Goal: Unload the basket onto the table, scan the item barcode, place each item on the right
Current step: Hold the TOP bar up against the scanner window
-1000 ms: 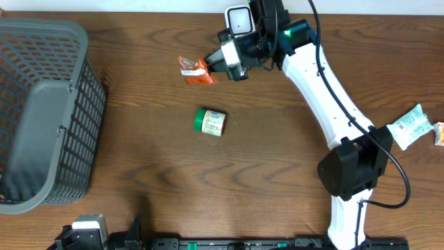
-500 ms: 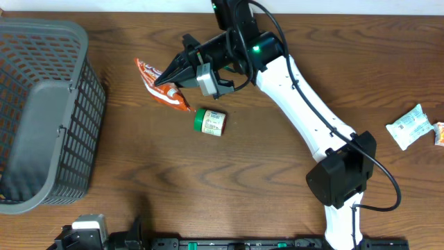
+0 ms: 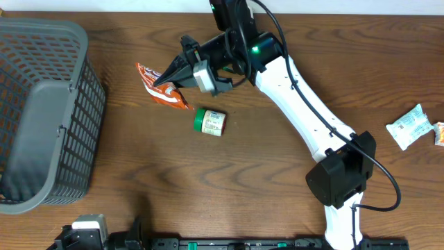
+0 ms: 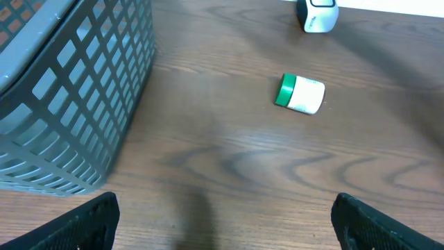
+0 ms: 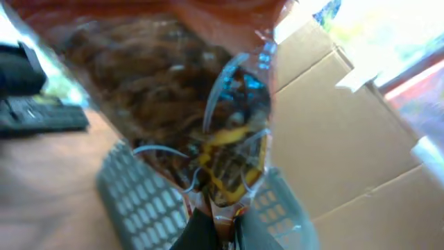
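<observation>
My right gripper [image 3: 171, 83] is shut on one edge of an orange snack packet [image 3: 157, 88] and holds it above the table, left of centre at the back. In the right wrist view the packet [image 5: 180, 104] fills much of the picture, its seam pinched between my shut fingers [image 5: 208, 232]. A white barcode scanner [image 4: 316, 14] stands at the far edge in the left wrist view; in the overhead view the right arm covers it. My left gripper [image 4: 225, 226] stands open over bare wood, nothing between its fingers.
A small white jar with a green cap [image 3: 209, 121] lies on its side just below the packet. A grey mesh basket [image 3: 41, 111] fills the left side. A white packet [image 3: 409, 126] and an orange item [image 3: 440, 133] lie at the right edge.
The right arm swung left with the orange packet, away from the scanner and toward the basket side, then all but stopped. The left gripper has not moved.
</observation>
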